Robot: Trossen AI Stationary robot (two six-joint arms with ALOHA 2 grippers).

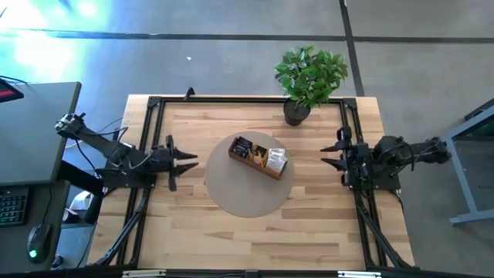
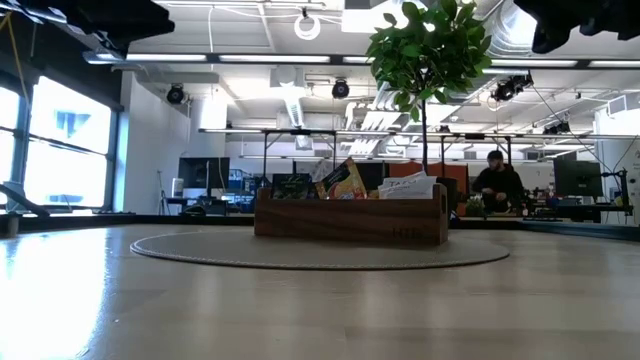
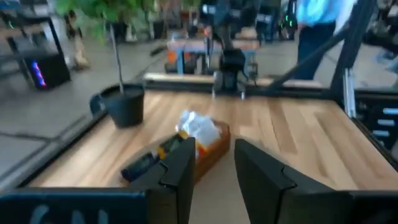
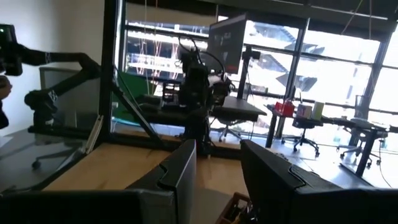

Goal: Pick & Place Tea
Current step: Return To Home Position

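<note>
Your left gripper point(image 1: 184, 161) sits at the left side of the bench point(image 1: 231, 232), its fingers point(image 3: 180, 177) parted a moderate way with nothing between them. Your right gripper point(image 1: 332, 154) mirrors it at the right side, fingers likewise apart and empty. All the tea point(image 1: 262, 157) you can see stands on edge in the wooden tray point(image 1: 255, 167), which lies on the round mat point(image 1: 239, 197) mid-bench, well apart from both grippers. The dark sachets are at the end nearer the left arm, yellow-orange ones in the middle, and white ones at the end nearer the right arm. No loose sachet shows on the bench, so the sorting looks finished. Should you need to handle a sachet, expect it to be very light, thin and floppy, with slick paper that slides and creases. Pinch it gently by the upper edge poking above the tray wall, one at a time, since packed neighbours may lift with it. The potted plant point(image 1: 309, 77) stands beyond the tray.
</note>
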